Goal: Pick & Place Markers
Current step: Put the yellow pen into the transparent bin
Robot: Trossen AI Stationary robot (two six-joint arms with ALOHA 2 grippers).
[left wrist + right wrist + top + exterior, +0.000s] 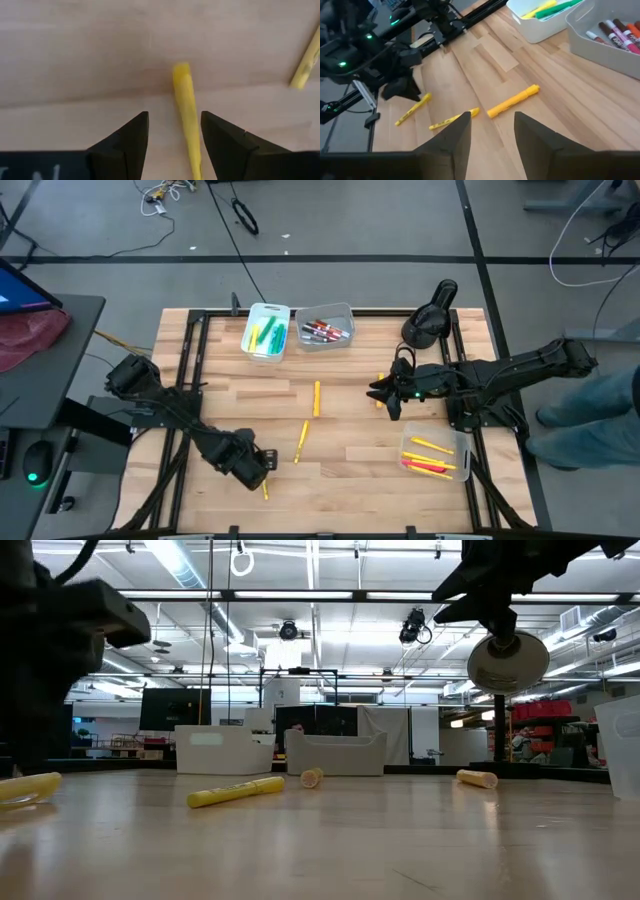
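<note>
Yellow markers lie flat and scattered on the wooden table. My left gripper (262,470) is low over the near-left area, open, and one yellow marker (186,115) runs between its fingers without a clear touch; that marker's near part (265,490) sticks out beside the gripper. Two more yellow markers (317,398) (301,440) lie mid-table, and a short one (380,385) is close to my right gripper (385,398). That gripper hovers open above the table's right middle. In the right wrist view a yellow marker (512,101) lies ahead of its fingers.
A white bin (267,330) with yellow and green markers and a clear bin (325,327) with red ones stand at the far edge. Another clear bin (435,455) near the right edge holds yellow and red markers. A black round-headed fixture (430,320) stands far right.
</note>
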